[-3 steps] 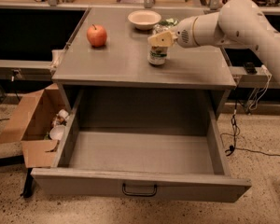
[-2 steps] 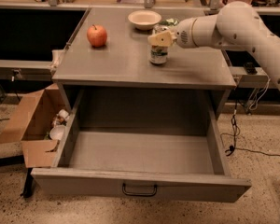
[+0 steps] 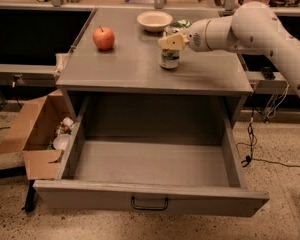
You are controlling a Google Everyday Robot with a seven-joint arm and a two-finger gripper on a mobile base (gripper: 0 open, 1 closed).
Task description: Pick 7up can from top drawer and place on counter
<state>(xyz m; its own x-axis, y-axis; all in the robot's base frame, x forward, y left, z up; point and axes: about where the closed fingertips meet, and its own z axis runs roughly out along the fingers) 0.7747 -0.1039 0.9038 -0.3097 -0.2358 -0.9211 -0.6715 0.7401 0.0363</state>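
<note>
The 7up can point(image 3: 169, 59) stands upright on the grey counter point(image 3: 125, 66), right of its middle. My gripper point(image 3: 171, 40) reaches in from the right and is opening at the can's top; the can's base rests on the counter. The top drawer point(image 3: 150, 166) is pulled fully open below, its flat grey bottom bare, with a black wire handle point(image 3: 149, 203) on its front.
A red apple point(image 3: 104, 38) sits at the counter's left and a white bowl point(image 3: 154, 20) at its back. A greener can point(image 3: 182, 24) shows behind my gripper. An open cardboard box point(image 3: 35, 134) with scraps stands on the floor to the drawer's left. Cables lie on the floor at right.
Almost nothing has moved. My gripper stays at the top of the can, which stands at the same spot on the counter.
</note>
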